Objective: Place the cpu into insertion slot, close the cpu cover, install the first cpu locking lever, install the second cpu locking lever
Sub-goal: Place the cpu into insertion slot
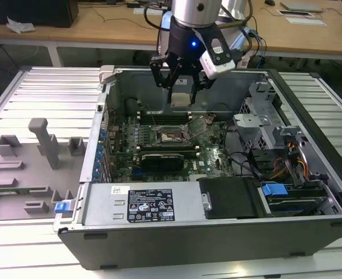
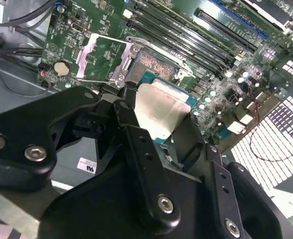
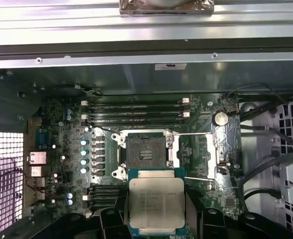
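- Exterior view: an open computer case (image 1: pixel 159 203) lies on a slatted metal surface (image 1: pixel 43 87), filling the centre and right of the frame.
- At the upper middle, the robot arm's claw (image 1: pixel 181 88) hangs over the case. It is closed on the chip (image 1: pixel 182 94), a small pale square held clear of the board.
- The socket (image 1: pixel 171 137) sits on the green circuit board (image 1: pixel 211 157) at the centre of the frame, lower than the chip and uncovered.
- A grey tray of blocks (image 1: pixel 25 168) lies on the exterior view's left.
- Second wrist view: the claw (image 2: pixel 158 117) pinches the chip (image 2: pixel 158 109) by opposite edges, with black fingers (image 2: pixel 136 144) against it.
- The socket (image 2: pixel 153 64) lies just beyond the chip, its pin field glinting. The cover (image 2: pixel 94 57) is swung open beside it.
- First wrist view: the chip (image 3: pixel 156 204), its silvery top facing the camera, sits in the claw (image 3: pixel 158 221) just short of the socket (image 3: pixel 146 152).
- The cover (image 3: pixel 200 157) lies flipped open beside the socket, on the side away from the row of pale capacitors (image 3: pixel 84 157).
- Long memory slots (image 3: pixel 136 109) run beyond the socket.
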`<state>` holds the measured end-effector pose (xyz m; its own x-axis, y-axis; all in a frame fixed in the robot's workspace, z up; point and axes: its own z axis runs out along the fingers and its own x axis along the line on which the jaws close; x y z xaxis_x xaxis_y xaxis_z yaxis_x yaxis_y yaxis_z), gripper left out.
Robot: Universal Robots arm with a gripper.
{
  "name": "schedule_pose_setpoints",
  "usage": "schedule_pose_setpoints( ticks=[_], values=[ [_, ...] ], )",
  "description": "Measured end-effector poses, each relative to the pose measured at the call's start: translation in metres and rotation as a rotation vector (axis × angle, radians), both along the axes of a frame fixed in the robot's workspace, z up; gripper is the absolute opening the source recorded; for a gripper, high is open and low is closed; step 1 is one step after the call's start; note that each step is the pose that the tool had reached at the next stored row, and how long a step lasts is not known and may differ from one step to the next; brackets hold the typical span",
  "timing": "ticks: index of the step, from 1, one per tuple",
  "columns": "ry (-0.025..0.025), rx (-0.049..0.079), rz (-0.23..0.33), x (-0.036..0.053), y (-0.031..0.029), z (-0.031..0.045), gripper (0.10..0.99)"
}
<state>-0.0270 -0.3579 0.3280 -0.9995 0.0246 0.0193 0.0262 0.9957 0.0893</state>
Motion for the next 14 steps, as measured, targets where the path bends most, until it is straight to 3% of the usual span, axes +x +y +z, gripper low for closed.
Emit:
schedule_pose_setpoints(
  ticks=[7,11,14],
  values=[
    [0.0000,0.000,-0.007,-0.0008,0.0000,-0.0183,0.541],
    [0.0000,0.000,-0.072,-0.0008,0.0000,-0.0229,0.541],
    [0.0001,0.000,-0.163,-0.0008,0.0000,-0.0280,0.541]
  ],
)
